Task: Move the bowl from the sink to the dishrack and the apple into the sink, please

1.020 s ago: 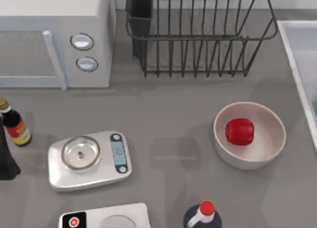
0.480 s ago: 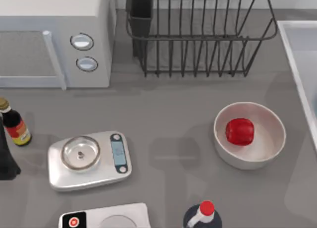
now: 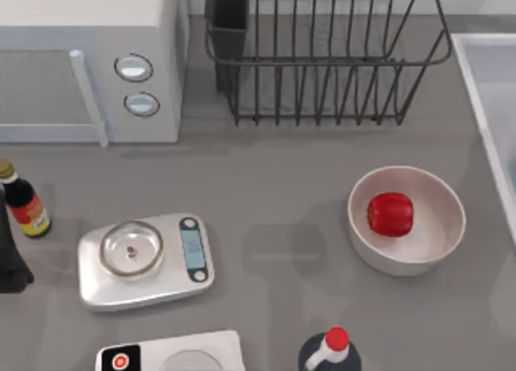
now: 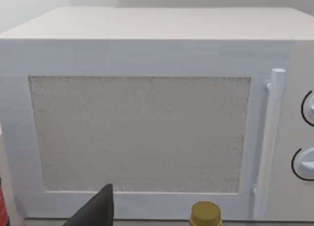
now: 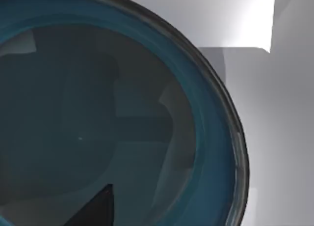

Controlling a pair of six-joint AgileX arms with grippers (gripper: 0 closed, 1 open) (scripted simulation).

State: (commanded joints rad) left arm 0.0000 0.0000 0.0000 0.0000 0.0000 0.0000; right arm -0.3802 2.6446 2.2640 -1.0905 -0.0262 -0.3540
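Now, bowl (image 5: 117,137): directly under the right wrist camera, finger tip (image 5: 95,209) over its inside.
Grip: cannot tell.
Change: apple (image 3: 390,214) unmoved in white bowl (image 3: 439,250).

The grey table (image 3: 282,185) carries a white microwave (image 3: 89,56) at back left; beside it the dishrack (image 3: 322,56); a kitchen scale (image 3: 145,260) in front (dark bottle (image 3: 22,202) nearby); a white bowl (image 3: 406,219) at right.
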